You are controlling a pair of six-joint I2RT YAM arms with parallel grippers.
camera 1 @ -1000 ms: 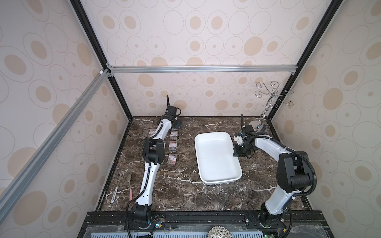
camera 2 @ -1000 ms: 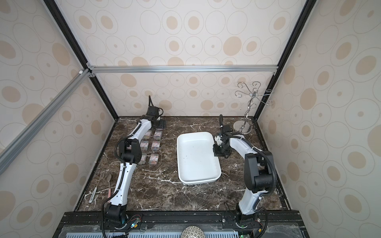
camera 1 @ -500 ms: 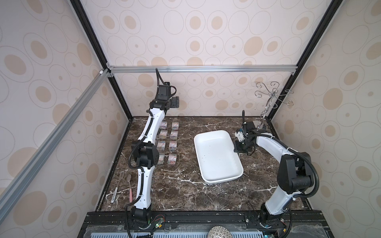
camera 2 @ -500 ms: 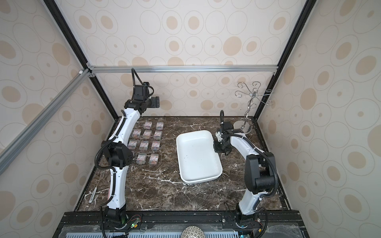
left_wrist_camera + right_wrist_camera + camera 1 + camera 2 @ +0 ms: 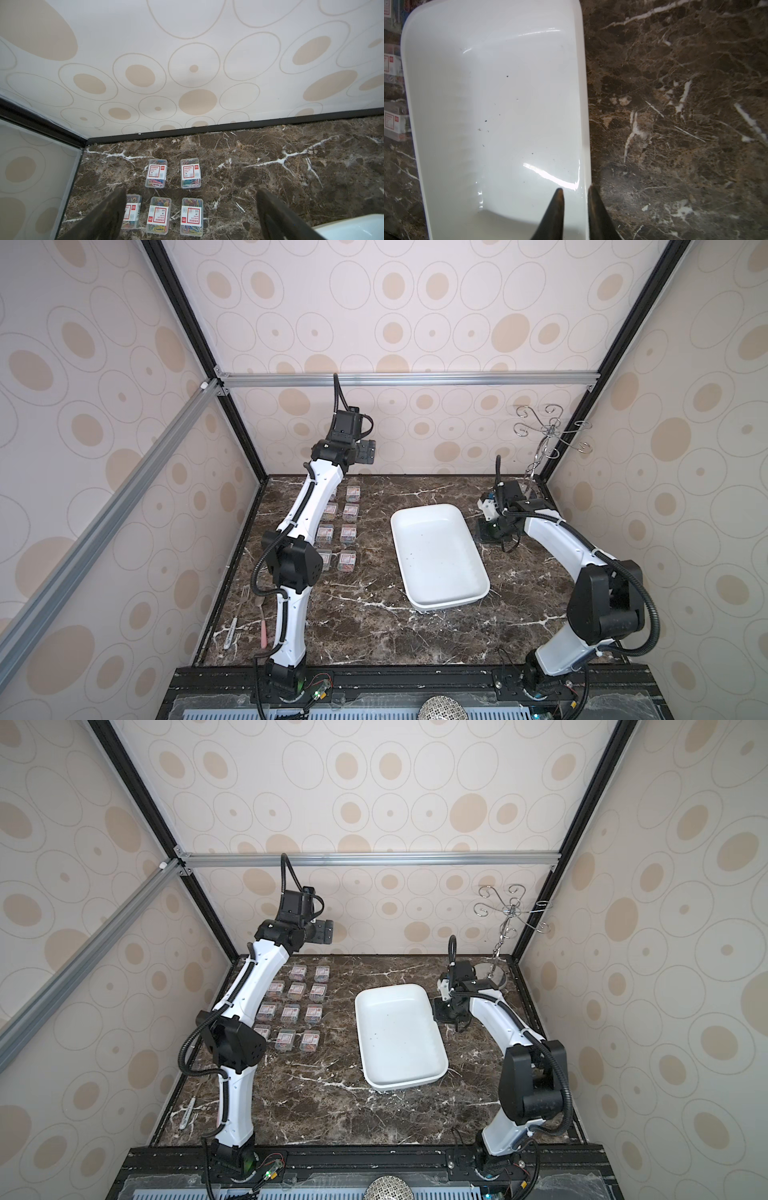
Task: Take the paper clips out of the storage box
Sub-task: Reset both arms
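The main change is at the left arm. One second ago it was low over the far row of the clips (image 5: 289, 1014); now it stands high near the back wall. The left gripper (image 5: 190, 192) has its jaws wide apart and carries nothing. Its wrist view looks down on the clips from above.

The clips all lie on the table (image 5: 374, 635), to the left of the tray (image 5: 436, 507) and apart from it, in neat rows. I count eleven small boxes in a top view. The far row has only two, and the arm hides part of the near row.

The tray is empty in both top views and in the right wrist view. Only some small dark specks are on its floor. It is in about the same place as before.

The right gripper (image 5: 576, 190) remains at the far right rim of the tray. Its jaws are a little apart, one inside the rim and one outside. The inner one seems not to press on the wall, so I judge that it is letting go and not holding.

For the task this means, in my judgement, that the last clips are already put down and the taking out is finished. What is left is only to free the rim and pull both arms back.
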